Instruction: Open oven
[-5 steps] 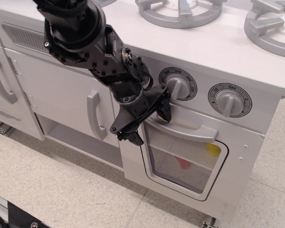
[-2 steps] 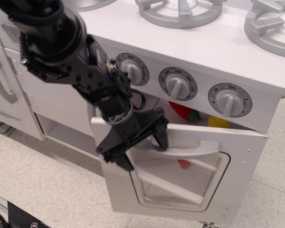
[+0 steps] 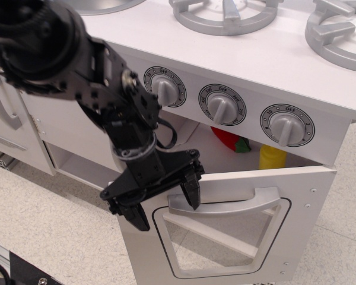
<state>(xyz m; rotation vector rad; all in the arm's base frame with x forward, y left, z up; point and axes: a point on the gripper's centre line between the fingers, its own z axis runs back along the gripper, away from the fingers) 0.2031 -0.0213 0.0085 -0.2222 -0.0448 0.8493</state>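
The silver-grey toy oven's door (image 3: 311, 199) stands swung well out at the left, hinged at the right. Its rounded clear window (image 3: 222, 246) and wide bar handle (image 3: 234, 205) face toward the camera. My black gripper (image 3: 166, 214) is open, fingers spread wide. One finger (image 3: 191, 189) presses on the left end of the handle, and the other finger (image 3: 136, 217) hangs off the door's left edge. The oven cavity shows behind the door's top edge.
Inside the oven lie a red item (image 3: 227, 139), a green piece (image 3: 244, 146) and a yellow bottle (image 3: 272, 157). Three knobs (image 3: 222, 105) sit above. Burner grates (image 3: 225, 13) are on top. A grey cabinet door with a loop handle (image 3: 1, 104) is at left, tiled floor below.
The oven door went from shut to wide ajar, swinging sideways and outward. My gripper moved down and left with the handle, and the items inside came into view.
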